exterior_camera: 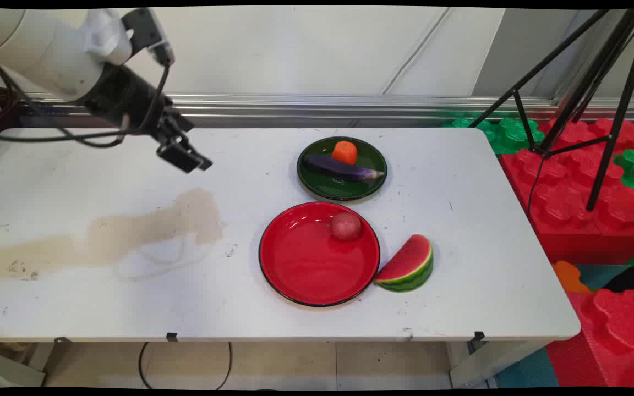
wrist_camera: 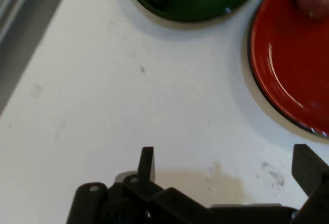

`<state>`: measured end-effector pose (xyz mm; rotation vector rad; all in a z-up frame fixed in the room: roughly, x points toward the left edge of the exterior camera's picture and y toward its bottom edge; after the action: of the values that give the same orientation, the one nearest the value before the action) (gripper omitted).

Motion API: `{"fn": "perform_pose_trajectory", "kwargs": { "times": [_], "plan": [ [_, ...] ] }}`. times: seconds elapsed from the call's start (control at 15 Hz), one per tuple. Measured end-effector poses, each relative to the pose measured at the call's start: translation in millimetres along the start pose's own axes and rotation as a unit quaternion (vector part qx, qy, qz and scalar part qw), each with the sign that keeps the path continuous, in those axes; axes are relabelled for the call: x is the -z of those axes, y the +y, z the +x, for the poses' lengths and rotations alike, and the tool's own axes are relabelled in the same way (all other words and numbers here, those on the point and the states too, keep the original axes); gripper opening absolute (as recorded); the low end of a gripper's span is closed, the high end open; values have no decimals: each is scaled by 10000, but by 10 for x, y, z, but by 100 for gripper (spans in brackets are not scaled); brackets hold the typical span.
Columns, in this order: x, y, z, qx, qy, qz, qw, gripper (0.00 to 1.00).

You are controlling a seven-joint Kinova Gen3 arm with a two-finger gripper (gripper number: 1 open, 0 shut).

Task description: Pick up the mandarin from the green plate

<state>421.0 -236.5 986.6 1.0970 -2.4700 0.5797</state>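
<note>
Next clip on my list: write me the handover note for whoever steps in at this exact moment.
Tool: open and empty, raised above the table's left half, over bare surface near a brownish stain.
Nearest things lie to its right. Green plate at the back holds a purple eggplant and an orange piece behind it, apparently touching.
Red plate in front holds a reddish round fruit near its far rim.
Watermelon slice lies on the table against the red plate's right edge.
Nothing is being touched.
</note>
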Motion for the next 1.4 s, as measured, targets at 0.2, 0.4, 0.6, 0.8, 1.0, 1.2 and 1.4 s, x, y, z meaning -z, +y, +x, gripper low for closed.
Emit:
{"fn": "perform_pose_trajectory", "kwargs": {
  "times": [0.2, 0.4, 0.6, 0.8, 1.0, 1.2, 1.4],
  "plan": [
    [-23, -15, 195, 90, 52, 174, 9998, 100],
    [-128, -31, 526, 127, 100, 366, 9992, 100],
    [-309, -35, 875, 131, 139, 466, 9987, 100],
    [-565, -31, 1220, 100, 155, 492, 9986, 100],
    [-890, -24, 1527, 90, 137, 486, 9987, 100],
    [-1278, -46, 1786, 145, 98, 491, 9986, 100],
    [-1701, -90, 1969, 237, 14, 468, 9986, 100]
  ]
}}
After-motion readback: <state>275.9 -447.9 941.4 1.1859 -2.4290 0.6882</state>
